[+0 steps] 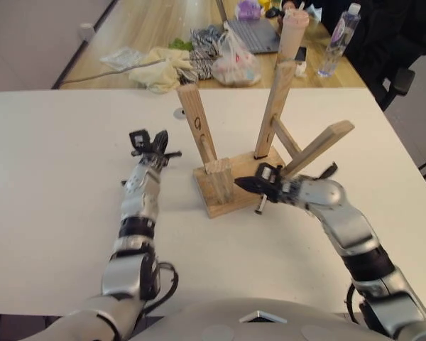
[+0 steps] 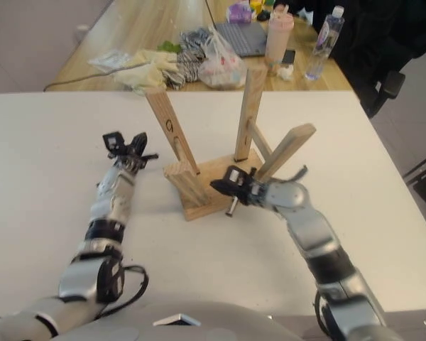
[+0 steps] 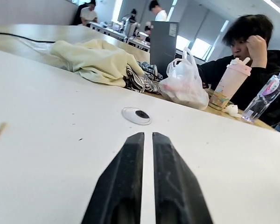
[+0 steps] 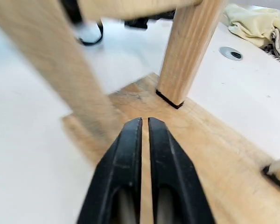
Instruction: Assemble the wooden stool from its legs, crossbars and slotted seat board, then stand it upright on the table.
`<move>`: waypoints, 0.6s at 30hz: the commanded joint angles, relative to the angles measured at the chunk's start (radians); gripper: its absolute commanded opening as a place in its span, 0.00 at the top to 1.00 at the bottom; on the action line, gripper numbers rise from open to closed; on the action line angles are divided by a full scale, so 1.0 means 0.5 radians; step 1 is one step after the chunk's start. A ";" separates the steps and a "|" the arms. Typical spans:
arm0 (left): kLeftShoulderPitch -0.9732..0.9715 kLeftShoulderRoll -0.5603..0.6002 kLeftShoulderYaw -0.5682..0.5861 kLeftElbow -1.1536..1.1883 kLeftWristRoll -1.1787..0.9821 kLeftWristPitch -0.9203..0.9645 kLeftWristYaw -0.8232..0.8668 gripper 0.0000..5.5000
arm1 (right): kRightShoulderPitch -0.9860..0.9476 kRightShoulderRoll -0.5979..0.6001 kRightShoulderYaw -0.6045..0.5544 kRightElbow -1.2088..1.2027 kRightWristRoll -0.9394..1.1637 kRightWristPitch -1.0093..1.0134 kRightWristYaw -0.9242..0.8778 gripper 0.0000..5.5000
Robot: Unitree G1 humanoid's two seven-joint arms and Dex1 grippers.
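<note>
- Four long legs (image 1: 196, 125) rising from seat board (image 1: 226, 202) flat on table (image 1: 50, 185), rightmost slanting toward right edge.
- Left gripper (image 1: 153, 146) pinched closed, empty.
- Right gripper (image 1: 246, 184) closed, empty, over board.

White table (image 1: 57, 156), wooden desk (image 1: 142, 28) behind

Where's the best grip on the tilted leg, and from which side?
Probably mid-length on the tilted leg, coming from the robot's right and above. It leans out past the seat board over the table, so that side is open; the upright leg stands close on its left.
</note>
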 commanded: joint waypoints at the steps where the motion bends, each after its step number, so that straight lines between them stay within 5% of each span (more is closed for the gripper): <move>1: 0.406 0.270 -0.218 -0.634 -0.097 0.410 -0.426 0.84 | 0.107 -0.329 -0.230 0.094 0.232 0.152 0.306 0.83; 6: 0.654 0.520 -0.463 -1.120 -0.201 0.802 -0.788 0.72 | -0.023 -0.563 -0.304 0.696 0.131 -0.076 0.502 0.69; 15: 0.620 0.702 -0.690 -1.202 -0.169 1.036 -1.031 0.47 | -0.397 -0.328 -0.285 1.374 0.089 -0.438 0.550 0.42; 18: 0.493 0.682 -0.746 -1.048 -0.113 1.042 -1.045 0.47 | -0.432 -0.254 -0.244 1.467 0.083 -0.517 0.616 0.42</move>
